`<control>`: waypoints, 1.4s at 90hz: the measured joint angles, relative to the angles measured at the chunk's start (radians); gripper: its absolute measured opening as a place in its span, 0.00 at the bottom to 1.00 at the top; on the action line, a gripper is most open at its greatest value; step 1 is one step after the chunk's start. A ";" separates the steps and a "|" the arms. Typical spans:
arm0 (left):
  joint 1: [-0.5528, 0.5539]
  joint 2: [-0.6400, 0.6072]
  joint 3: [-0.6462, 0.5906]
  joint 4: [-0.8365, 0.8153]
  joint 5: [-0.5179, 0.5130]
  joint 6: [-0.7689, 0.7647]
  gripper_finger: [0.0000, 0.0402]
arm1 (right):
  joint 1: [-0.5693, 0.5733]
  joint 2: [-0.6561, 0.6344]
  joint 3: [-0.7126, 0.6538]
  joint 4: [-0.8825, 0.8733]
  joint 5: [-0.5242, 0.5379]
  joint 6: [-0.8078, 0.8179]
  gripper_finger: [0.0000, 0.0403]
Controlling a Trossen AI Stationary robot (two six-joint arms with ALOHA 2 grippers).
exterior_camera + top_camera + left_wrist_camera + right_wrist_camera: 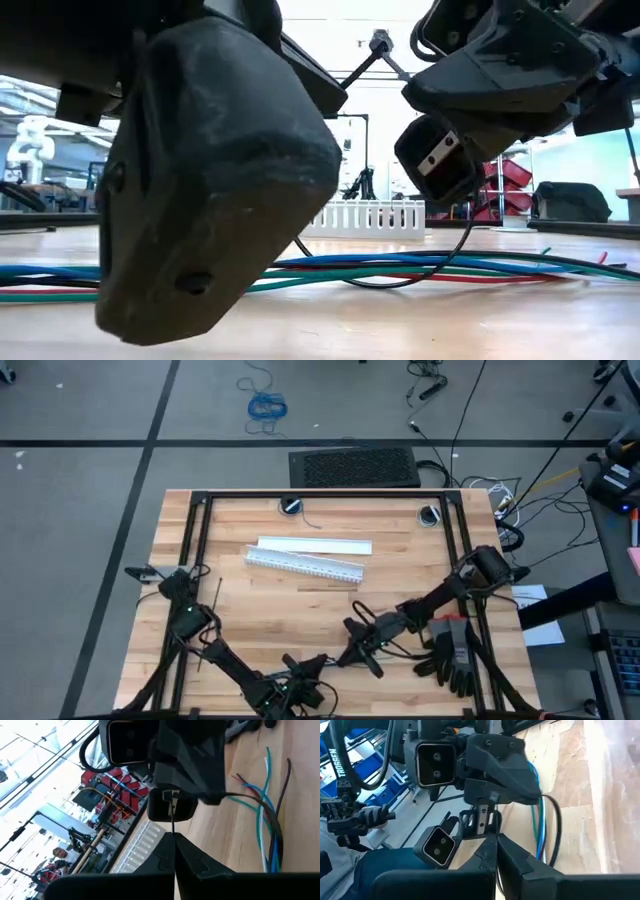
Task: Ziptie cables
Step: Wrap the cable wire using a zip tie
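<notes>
The cables [264, 815], thin blue, green, pale and reddish wires, lie loose on the wooden table; the low view shows the cables [420, 268] flat on the top. My left gripper [174, 851] and my right gripper [496, 851] face each other tip to tip near the table's front middle, above the wires. A thin black ziptie [173, 820] loops down from them round the wires, and each gripper is shut on one end. In the high view my left gripper [300, 685] is nearest the front edge, my right gripper [360, 648] just beyond. Another thin black ziptie [217, 592] lies flat at the left. My left gripper pinches the ziptie's near end [174, 836] between its two shut fingers. The strip bends down from the fingertips to the wires at the table. My right gripper holds the ziptie's other end [172, 799] between its fingertips, coming at it from the opposite side. The strip hangs in a loop from the two grippers, passing under the cables.
Two white slotted duct pieces [308, 558] lie across the table's middle. Black gloves [450, 652] sit at the front right. A black frame [325, 495] runs round the table's far and side edges. The held black ziptie [557, 827] loops by the wires.
</notes>
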 joint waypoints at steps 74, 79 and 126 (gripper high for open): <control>-0.003 -0.001 0.000 -0.036 0.023 0.067 0.00 | -0.004 0.000 0.002 0.023 -0.052 0.046 0.00; -0.003 -0.001 0.000 -0.034 0.021 0.097 0.00 | -0.008 0.000 0.002 0.023 -0.055 0.050 0.00; 0.003 -0.001 0.001 -0.007 0.016 0.288 0.00 | -0.028 0.000 0.002 0.024 -0.109 0.068 0.00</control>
